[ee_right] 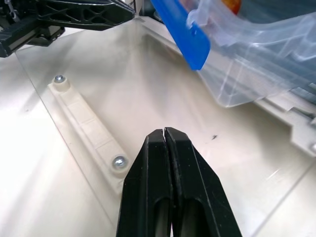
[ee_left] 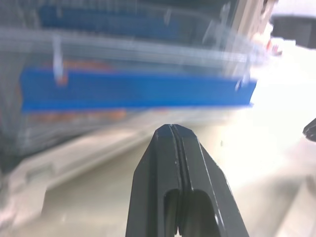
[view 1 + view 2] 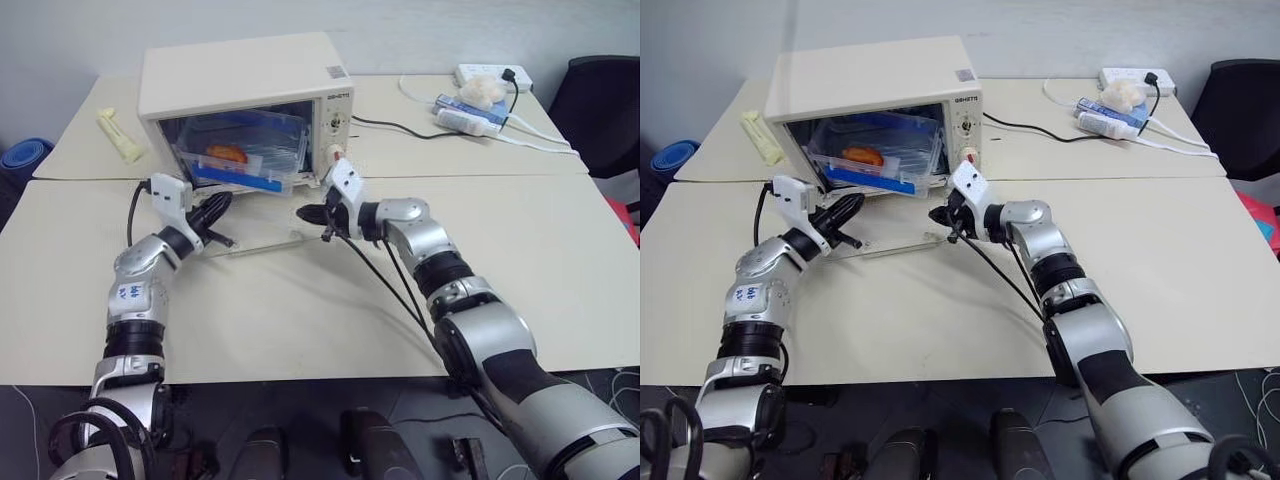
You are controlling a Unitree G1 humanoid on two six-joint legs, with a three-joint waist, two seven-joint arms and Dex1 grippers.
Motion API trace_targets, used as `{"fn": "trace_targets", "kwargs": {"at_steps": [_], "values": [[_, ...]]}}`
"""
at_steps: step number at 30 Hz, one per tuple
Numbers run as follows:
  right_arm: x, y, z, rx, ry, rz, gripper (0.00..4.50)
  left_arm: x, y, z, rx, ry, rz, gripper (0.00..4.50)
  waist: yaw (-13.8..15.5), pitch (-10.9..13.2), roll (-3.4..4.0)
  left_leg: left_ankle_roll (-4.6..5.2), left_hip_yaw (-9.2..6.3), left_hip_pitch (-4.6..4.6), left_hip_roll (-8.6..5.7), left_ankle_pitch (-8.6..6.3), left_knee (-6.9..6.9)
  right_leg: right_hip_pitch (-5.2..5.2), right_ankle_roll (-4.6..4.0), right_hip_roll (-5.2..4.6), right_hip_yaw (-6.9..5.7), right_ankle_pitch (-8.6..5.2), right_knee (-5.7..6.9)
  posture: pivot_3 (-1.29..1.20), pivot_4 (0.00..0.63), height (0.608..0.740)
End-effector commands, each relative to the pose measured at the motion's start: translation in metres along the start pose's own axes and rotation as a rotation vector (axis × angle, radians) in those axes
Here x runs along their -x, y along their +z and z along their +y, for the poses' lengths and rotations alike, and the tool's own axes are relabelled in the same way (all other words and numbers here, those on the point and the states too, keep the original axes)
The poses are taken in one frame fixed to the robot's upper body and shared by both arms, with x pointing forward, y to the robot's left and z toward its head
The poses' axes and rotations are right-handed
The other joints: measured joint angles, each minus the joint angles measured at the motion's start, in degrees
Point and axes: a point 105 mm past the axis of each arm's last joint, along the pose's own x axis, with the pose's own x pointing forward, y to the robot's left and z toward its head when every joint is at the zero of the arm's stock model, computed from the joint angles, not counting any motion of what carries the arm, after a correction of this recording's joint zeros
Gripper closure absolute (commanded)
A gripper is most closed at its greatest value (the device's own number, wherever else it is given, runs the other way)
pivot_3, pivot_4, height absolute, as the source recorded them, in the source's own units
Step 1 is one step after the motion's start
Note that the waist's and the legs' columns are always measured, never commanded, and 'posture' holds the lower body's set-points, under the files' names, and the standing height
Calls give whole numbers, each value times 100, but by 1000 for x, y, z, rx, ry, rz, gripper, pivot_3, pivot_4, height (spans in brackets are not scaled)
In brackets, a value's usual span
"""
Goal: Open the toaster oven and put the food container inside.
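Observation:
The cream-white toaster oven (image 3: pixel 240 75) stands at the back of the table, its glass door (image 3: pixel 262 238) folded down flat in front of it. The clear food container (image 3: pixel 245 155), with a blue clip (image 2: pixel 133 91) and orange food, sits in the oven's opening with its front end sticking out over the door. My left gripper (image 3: pixel 228 240) is shut and empty, low over the left part of the door, just short of the container. My right gripper (image 3: pixel 305 213) is shut and empty at the door's right end, pointing left toward the container (image 1: pixel 247 59).
A yellow object (image 3: pixel 120 135) lies left of the oven. A power strip with plugs and small items (image 3: pixel 480 85) sits at the back right, and the oven's black cable (image 3: pixel 390 127) runs toward it. A black chair (image 3: pixel 600 100) stands at the far right.

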Motion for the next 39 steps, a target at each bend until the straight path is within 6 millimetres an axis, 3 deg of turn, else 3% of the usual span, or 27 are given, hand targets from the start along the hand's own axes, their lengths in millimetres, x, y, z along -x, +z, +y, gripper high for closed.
{"fn": "trace_targets", "kwargs": {"at_steps": [1,9,17,20,24,27,31,34,39], "values": [[-13,37,2,85,-41,-117,4446,12,18,12,-32,28,-41,4500,-19,0,0,0,0,0,1,0,0,0,0,0,0,0,1,0,150,740],[-19,55,-21,105,-290,-188,4446,16,22,33,0,143,-59,4500,-66,0,-1,0,-2,0,-2,0,-1,1,0,-5,-4,0,-1,0,150,740],[-1,65,-50,130,-486,-204,4446,-13,28,19,19,73,-85,4500,-92,-1,-1,0,-1,-3,-3,0,0,0,0,-6,-4,0,-1,0,150,740],[3,65,-53,105,-494,-222,4446,-23,29,15,26,58,-94,4500,-112,-1,-1,0,-1,-3,-3,0,-4,-1,0,-5,-4,0,-1,0,150,740],[7,61,-39,91,-297,-267,4446,-25,32,11,7,19,-93,4500,-156,-1,-1,0,9,-3,0,0,-8,-6,0,0,-2,0,-1,0,150,740],[24,48,-39,100,-223,-249,4446,-14,34,8,-11,-38,-92,4500,-156,-1,-1,0,9,-3,1,0,-8,-5,0,0,-2,0,0,0,150,740],[54,9,-47,135,-211,-102,4446,25,37,1,-20,-172,-90,4500,-154,-1,-1,2,10,-3,0,-2,-8,-5,0,-4,0,0,-2,0,150,740],[64,-12,-51,116,-222,-35,4446,63,36,-4,-20,-275,-46,4500,-183,-1,-1,1,11,-3,2,-2,-8,-6,0,-2,3,0,-5,0,150,740],[53,-36,-38,75,-195,-14,4500,108,47,-4,7,-296,-28,3459,-240,0,-1,-1,13,4,10,-1,-11,-2,-1,3,4,-1,-2,0,150,740]]}}
